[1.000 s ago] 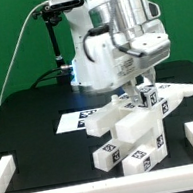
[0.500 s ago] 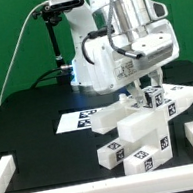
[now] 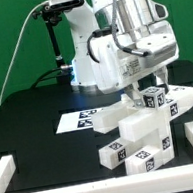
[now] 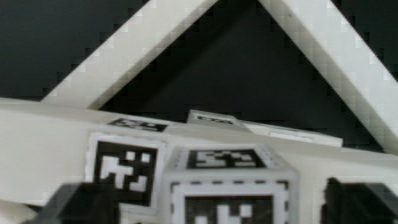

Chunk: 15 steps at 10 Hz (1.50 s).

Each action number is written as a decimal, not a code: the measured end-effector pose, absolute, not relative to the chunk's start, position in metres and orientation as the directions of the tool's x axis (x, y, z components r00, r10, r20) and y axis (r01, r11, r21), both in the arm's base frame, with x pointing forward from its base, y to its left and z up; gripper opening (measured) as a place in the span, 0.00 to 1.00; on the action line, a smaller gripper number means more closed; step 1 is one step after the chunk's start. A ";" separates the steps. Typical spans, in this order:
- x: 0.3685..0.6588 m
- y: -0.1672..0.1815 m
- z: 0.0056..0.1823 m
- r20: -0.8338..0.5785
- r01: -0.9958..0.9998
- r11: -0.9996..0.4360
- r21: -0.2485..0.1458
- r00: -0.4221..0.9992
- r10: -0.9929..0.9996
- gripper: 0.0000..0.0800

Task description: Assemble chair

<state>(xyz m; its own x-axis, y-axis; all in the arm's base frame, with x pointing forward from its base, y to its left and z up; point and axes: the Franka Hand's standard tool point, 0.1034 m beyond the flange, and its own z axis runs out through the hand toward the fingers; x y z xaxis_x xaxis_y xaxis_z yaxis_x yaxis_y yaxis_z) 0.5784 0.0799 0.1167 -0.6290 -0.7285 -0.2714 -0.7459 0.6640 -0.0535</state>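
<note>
The chair is a stack of glossy white tagged blocks and panels at the front middle of the black table. My gripper hangs over its upper right end, open around a small white tagged block that touches a white bar reaching to the exterior view's right. In the wrist view the gripper has its dark fingers on either side of the tagged block. A second tagged face sits beside it. Two white bars form a V on the black surface behind.
The marker board lies flat on the table behind the chair parts. The white border rail runs along the table's front and sides. A black stand and cable rise at the back beside the arm's base.
My gripper has shifted a little to the exterior view's right and slightly down. The tagged block and the white bar beside it moved with it.
</note>
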 end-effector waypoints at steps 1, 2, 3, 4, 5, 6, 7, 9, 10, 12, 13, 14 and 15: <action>0.578 0.081 0.131 -0.293 -0.758 0.650 -0.062 -0.609 -0.738 0.80; 0.576 0.079 0.145 -0.312 -0.765 0.640 -0.070 -0.593 -0.742 0.81; 0.574 0.078 0.155 -0.328 -0.767 0.638 -0.070 -0.586 -0.741 0.81; 0.573 0.078 0.154 -0.326 -0.767 0.638 -0.071 -0.586 -0.742 0.81; 0.573 0.078 0.151 -0.321 -0.768 0.637 -0.070 -0.587 -0.743 0.81; 0.573 0.078 0.151 -0.321 -0.768 0.637 -0.070 -0.587 -0.743 0.81; 0.573 0.078 0.151 -0.320 -0.768 0.637 -0.069 -0.587 -0.743 0.81; 0.573 0.078 0.150 -0.320 -0.768 0.637 -0.069 -0.588 -0.743 0.81; 0.572 0.078 0.150 -0.319 -0.768 0.637 -0.069 -0.588 -0.743 0.81; 0.568 0.080 0.153 -0.321 -0.805 0.588 -0.074 -0.539 -0.778 0.81; 0.561 0.081 0.162 -0.328 -0.844 0.529 -0.087 -0.478 -0.815 0.81; 0.557 0.086 0.170 -0.334 -0.893 0.441 -0.090 -0.390 -0.858 0.81; 0.554 0.088 0.170 -0.329 -0.915 0.389 -0.105 -0.337 -0.882 0.81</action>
<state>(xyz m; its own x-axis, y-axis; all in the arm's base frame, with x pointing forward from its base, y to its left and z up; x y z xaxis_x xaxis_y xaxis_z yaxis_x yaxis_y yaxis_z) 0.5542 0.0883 0.1701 -0.3371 -0.8820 -0.3292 -0.9153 0.3889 -0.1045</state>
